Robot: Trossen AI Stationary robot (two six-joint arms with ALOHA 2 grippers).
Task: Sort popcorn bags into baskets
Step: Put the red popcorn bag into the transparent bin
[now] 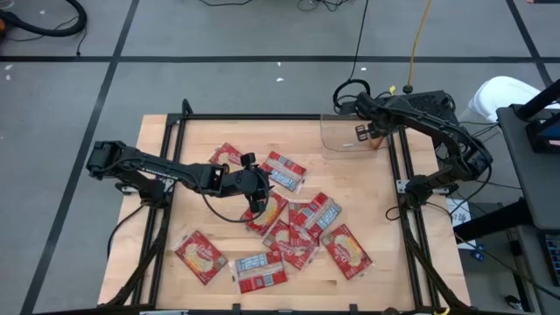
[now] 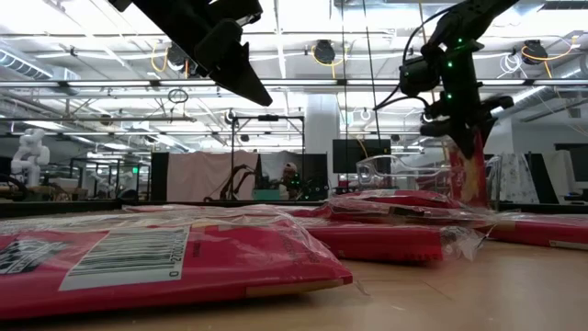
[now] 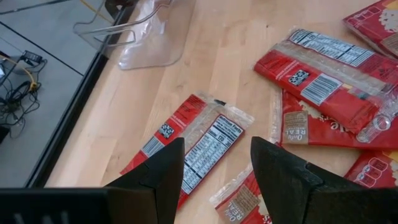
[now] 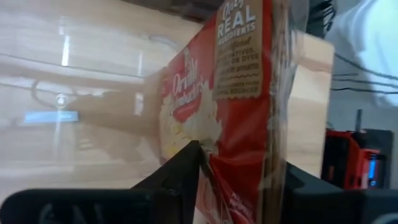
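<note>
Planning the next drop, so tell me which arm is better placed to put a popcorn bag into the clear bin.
Right. The right gripper is shut on a popcorn bag and sits at the clear bin. The left gripper is open, empty, over the loose bags mid-table.

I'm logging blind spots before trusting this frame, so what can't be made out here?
- Clear plastic bin: high view, the right arm covers its far corner, hiding how many packets are inside.
- Red popcorn packet in the right gripper: right wrist view, its lower end is cut off by the fingers.
- Piled red packets: high view, overlaps and the left gripper prevent an exact count.
- Packet labels: high view, too small to read.
</note>
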